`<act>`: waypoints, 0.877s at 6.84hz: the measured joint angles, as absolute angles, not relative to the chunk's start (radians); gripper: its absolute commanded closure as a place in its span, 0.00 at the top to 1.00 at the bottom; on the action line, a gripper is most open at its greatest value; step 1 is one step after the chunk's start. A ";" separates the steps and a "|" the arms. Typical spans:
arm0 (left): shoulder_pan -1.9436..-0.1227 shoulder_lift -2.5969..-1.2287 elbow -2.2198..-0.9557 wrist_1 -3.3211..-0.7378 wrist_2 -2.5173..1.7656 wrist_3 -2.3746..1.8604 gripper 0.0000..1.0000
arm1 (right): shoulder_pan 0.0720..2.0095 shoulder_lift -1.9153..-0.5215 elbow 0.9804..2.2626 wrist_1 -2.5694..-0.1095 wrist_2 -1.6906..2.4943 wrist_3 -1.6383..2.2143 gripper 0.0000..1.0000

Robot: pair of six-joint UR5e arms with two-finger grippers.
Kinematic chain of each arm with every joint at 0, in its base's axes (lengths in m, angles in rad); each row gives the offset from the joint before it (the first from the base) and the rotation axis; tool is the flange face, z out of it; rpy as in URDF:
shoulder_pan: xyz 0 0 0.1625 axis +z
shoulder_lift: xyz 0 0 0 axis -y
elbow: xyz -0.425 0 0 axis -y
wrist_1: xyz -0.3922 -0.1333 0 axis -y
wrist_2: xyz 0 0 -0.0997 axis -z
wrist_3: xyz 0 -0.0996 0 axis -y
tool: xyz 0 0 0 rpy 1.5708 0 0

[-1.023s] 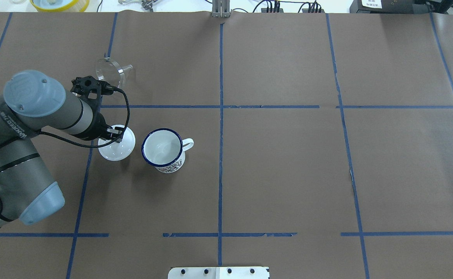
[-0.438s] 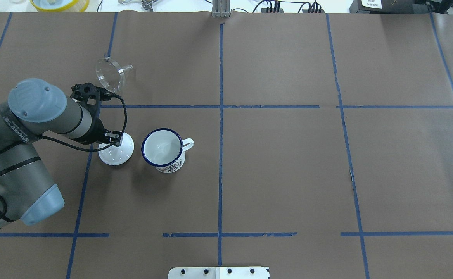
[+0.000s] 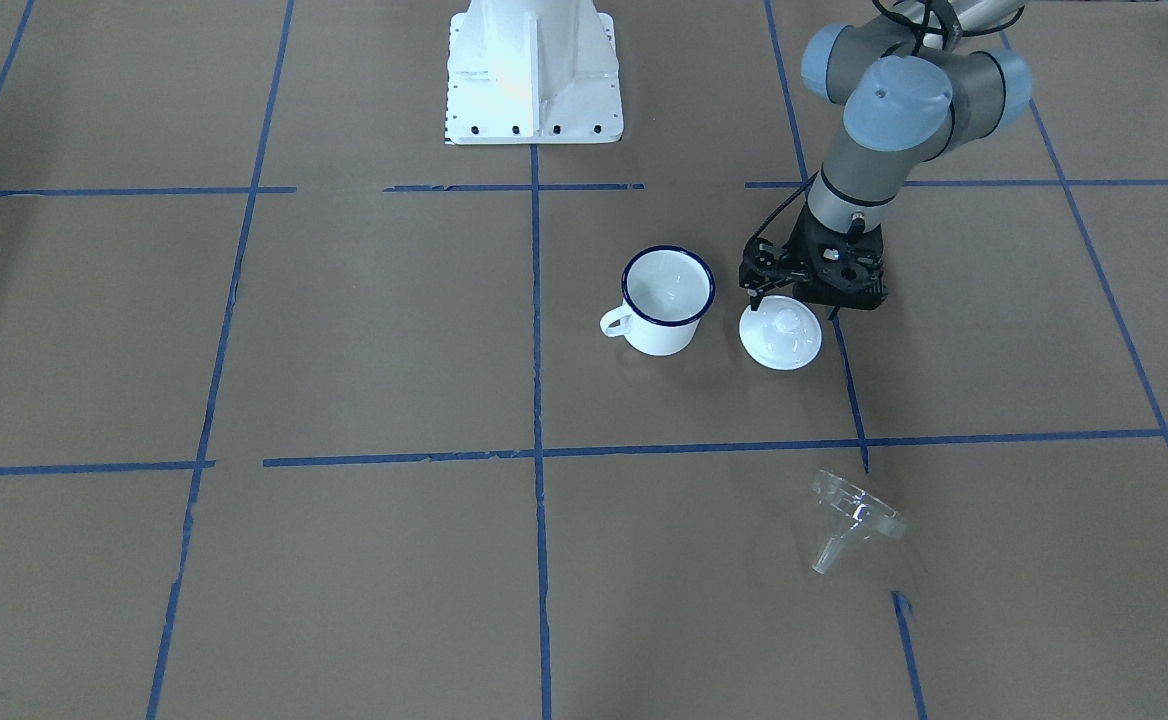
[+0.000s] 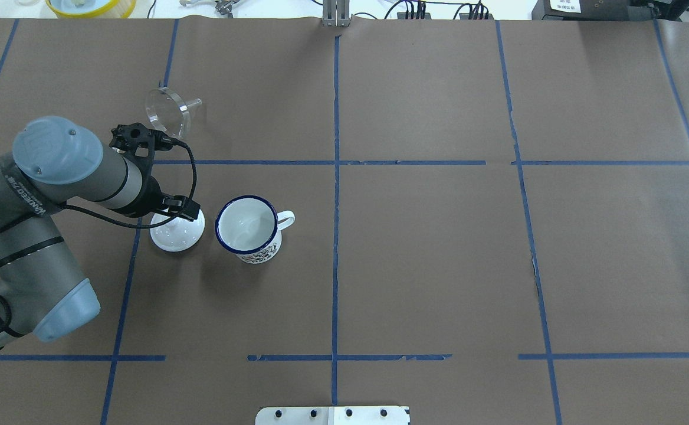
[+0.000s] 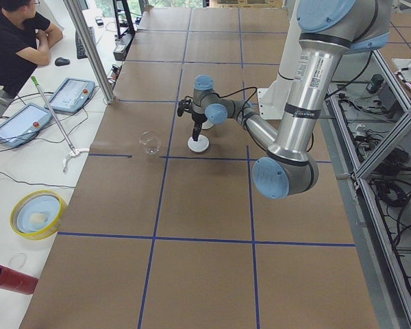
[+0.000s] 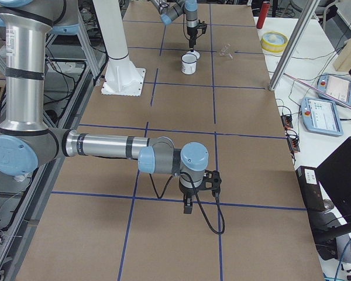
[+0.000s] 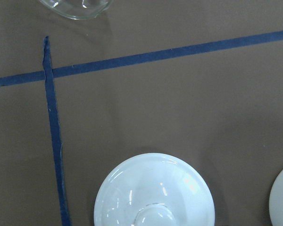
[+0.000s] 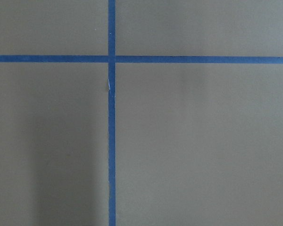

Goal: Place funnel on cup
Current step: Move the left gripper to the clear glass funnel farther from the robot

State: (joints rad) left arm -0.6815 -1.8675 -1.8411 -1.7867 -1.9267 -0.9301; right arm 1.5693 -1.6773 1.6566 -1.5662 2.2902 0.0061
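Left hand (image 3: 795, 306) spread open just above white knobbed lid (image 3: 782, 342), gripping nothing, clear funnel (image 3: 849, 518) on its side on the surface (image 3: 374, 330), apart from the upright cup (image 3: 666, 332) beside the lid, right hand (image 6: 188, 209) opening cannot be told
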 measured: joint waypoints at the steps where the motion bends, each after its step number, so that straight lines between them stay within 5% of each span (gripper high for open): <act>1: -0.710 -1.880 -1.847 -1.786 -1.930 -0.951 1.00 | 1.569 -1.677 1.657 -1.566 2.290 0.006 1.00; 4: -0.805 -1.929 -1.793 -1.852 -1.930 -1.205 1.00 | 1.569 -1.678 1.656 -1.566 2.290 0.006 1.00; 6: -0.823 -1.946 -1.637 -2.139 -1.913 -1.488 1.00 | 1.569 -1.677 1.656 -1.566 2.290 0.006 1.00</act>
